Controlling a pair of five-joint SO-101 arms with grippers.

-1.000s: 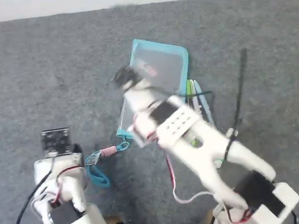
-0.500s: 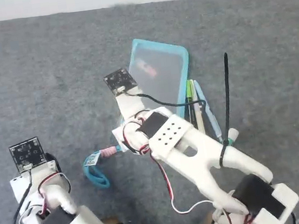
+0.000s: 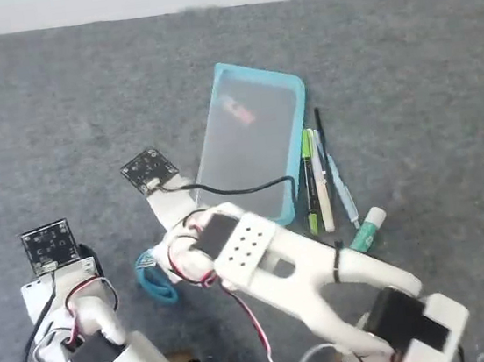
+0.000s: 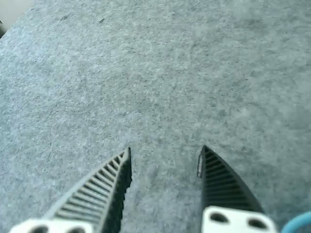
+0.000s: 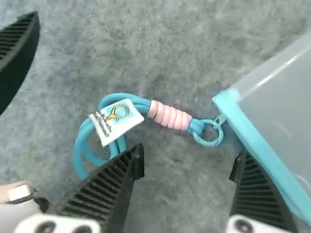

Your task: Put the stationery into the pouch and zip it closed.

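Poised over the ring (image 5: 209, 134) at the pouch (image 3: 251, 140) corner, open right jaws may tug the cord (image 5: 92, 133) and drag the unheld pouch into pens (image 3: 317, 181) beside it; left jaws gape above carpet (image 4: 146, 73), well apart.

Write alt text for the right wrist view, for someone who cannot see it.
The right gripper hangs open over grey carpet, its fingers either side of a teal-and-pink wrist strap with a white tag. The strap is clipped to the corner of the translucent, teal-edged pouch.
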